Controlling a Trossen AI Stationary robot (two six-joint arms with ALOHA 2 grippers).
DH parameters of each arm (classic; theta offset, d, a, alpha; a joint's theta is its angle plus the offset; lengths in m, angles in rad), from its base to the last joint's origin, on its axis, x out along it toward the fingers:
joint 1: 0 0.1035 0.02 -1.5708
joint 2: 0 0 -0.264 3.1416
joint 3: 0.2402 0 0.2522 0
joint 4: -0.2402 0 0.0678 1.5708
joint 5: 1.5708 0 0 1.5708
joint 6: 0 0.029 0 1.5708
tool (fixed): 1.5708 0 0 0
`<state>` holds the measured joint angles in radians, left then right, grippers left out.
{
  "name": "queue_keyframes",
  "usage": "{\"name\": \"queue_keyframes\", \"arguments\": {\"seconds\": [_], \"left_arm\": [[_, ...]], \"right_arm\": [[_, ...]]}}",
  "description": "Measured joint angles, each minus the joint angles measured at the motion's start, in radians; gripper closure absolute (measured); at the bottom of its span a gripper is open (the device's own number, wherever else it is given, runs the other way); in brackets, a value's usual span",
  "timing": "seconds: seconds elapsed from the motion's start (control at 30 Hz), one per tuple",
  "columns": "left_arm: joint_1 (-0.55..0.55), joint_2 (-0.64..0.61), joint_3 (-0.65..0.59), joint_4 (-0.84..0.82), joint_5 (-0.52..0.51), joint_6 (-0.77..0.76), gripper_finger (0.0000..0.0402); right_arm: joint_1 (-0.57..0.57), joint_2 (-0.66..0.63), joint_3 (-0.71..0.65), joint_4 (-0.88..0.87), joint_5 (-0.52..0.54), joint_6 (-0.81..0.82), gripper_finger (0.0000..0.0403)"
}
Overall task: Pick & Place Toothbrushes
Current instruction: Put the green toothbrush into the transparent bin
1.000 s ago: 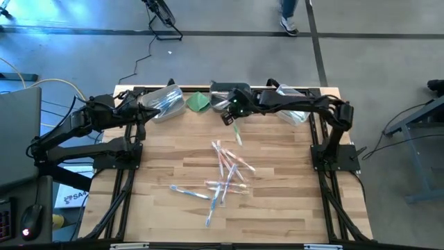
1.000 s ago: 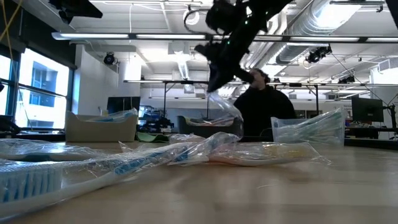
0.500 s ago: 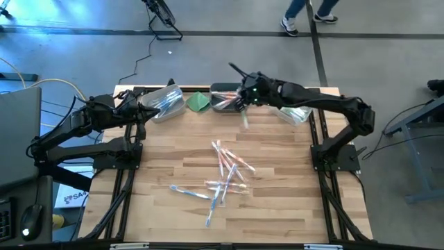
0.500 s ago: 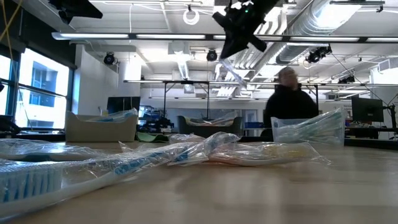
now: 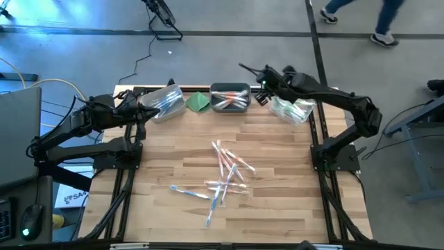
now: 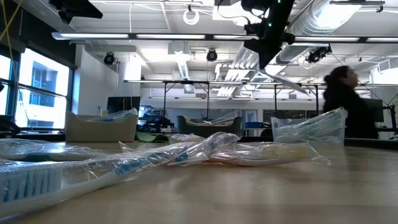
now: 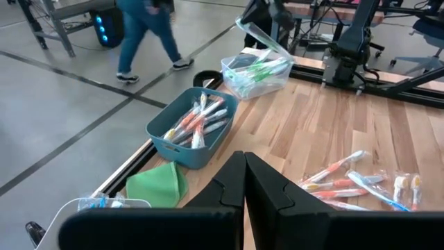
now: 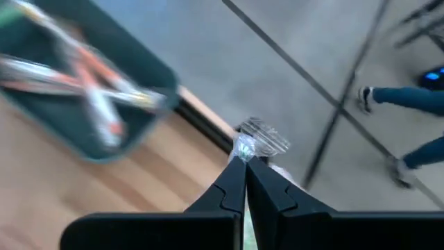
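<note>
Your right hand (image 5: 265,95) was clamped on one wrapped toothbrush (image 8: 258,141), fingers together on its end, and it hung high above the far edge of the counter (image 5: 277,208), between the teal bin (image 5: 229,98) and the clear bin (image 5: 291,110), nearer the clear one. In the low view that brush slanted down from the hand toward the clear bin. You had not released it, so I judged this one to be mid-delivery.

The clear bin held several brushes with green parts; the teal bin, just beside it, held orange ones. A third bin (image 5: 161,103), on the teal bin's other side past a green cloth (image 5: 198,102), held blue ones.

Your left hand (image 5: 141,111) waited by that third bin, its fingers shut on nothing.

A loose pile (image 5: 223,177) of toothbrushes lay on the counter, well in front of the teal bin. Roughly eight looked left to sort, so I judged the job past its start but far from finished.
</note>
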<state>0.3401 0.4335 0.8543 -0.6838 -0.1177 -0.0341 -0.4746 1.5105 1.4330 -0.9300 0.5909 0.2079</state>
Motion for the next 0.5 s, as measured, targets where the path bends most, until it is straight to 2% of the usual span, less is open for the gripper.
{"name": "queue_keyframes", "arguments": {"seconds": [0.37, 0.5], "left_arm": [[0.000, 0.000, 0.000, 0.000, 0.000, 0.000, 0.0402], [0.000, 0.000, 0.000, 0.000, 0.000, 0.000, 0.0402]], "right_arm": [[-0.181, 0.002, 0.000, -0.016, 0.025, -0.070, 0.0400], [-0.219, 0.002, -0.006, -0.011, 0.089, -0.084, 0.0400]]}}
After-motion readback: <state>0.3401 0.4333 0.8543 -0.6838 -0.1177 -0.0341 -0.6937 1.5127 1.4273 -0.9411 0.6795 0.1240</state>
